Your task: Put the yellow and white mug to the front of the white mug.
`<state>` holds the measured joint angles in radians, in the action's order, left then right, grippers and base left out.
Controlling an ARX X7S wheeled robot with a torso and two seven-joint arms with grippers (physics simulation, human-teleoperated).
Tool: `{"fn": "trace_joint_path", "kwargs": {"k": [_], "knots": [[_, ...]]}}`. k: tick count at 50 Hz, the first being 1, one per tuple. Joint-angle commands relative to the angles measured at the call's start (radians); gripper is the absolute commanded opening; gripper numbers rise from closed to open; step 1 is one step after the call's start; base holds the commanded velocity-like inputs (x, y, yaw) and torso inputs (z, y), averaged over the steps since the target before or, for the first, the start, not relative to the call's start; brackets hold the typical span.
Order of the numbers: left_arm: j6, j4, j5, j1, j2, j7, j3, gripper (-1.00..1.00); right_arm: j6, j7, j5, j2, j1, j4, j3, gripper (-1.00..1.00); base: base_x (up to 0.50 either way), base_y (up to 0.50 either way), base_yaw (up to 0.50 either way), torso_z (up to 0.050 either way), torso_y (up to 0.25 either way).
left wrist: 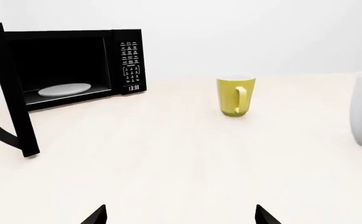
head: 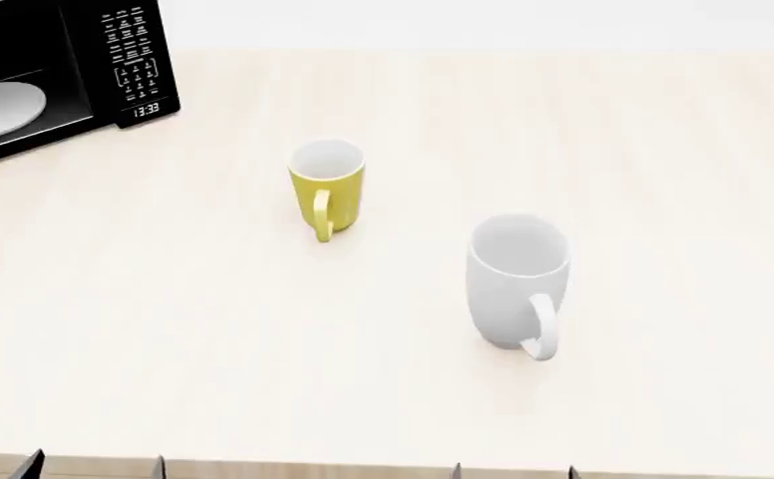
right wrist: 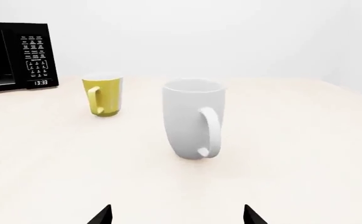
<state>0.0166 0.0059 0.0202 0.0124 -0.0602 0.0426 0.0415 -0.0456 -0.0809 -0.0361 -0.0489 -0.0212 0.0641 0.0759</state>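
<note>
Standing upright on the surface [head: 653, 130], yellow and white mug [head: 326, 189] ahead of left tool [left wrist: 179, 215], white mug [head: 517, 279] ahead of right tool [right wrist: 177, 215]; both tools spread wide, holding nothing

yellow and white mug [head: 326, 195] upright on table [head: 653, 150], white mug [head: 517, 279] near, open microwave [head: 55, 75] far left

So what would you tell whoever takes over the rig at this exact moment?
Left gripper: open, empty, low at the table's near edge. Right gripper: open, empty, likewise.
Yellow and white mug: upright on the table, handle toward the robot, behind and left of the white mug, apart from it.
Microwave: door open, far left.
Done: nothing; no mug grasped.
Left: grasp the yellow and white mug, set it in front of the white mug.
</note>
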Motion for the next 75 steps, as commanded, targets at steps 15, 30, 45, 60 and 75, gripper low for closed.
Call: {"fn": "trace_joint_path", "kwargs": {"k": [15,30,45,60,75], "knots": [[-0.012,0.059,0.043,-0.008,-0.050,0.029,0.015,1.00,-0.089,-0.164,-0.157,-0.080,-0.160,0.319,-0.296,1.00,0.00,0.00,0.00,0.000,0.000],[0.007,0.046,0.057,-0.008,-0.067,0.041,0.027,1.00,0.002,-0.144,-0.163,-0.108,-0.205,0.301,-0.309,1.00,0.07,0.00,0.00,0.000,0.000],[0.044,0.036,-0.014,0.003,-0.096,0.058,0.082,1.00,0.061,-0.143,-0.206,-0.104,-0.212,0.273,-0.321,1.00,0.50,0.00,0.00,0.000,0.000],[0.043,0.047,0.008,0.010,-0.104,0.053,0.099,1.00,0.102,-0.116,-0.236,-0.114,-0.226,0.257,-0.304,1.00,0.46,-0.10,0.00,0.000,0.000],[0.046,0.038,0.040,0.005,-0.112,0.050,0.101,1.00,0.074,-0.137,-0.231,-0.108,-0.205,0.232,-0.292,1.00,0.15,-0.37,0.00,0.000,0.000]]}}
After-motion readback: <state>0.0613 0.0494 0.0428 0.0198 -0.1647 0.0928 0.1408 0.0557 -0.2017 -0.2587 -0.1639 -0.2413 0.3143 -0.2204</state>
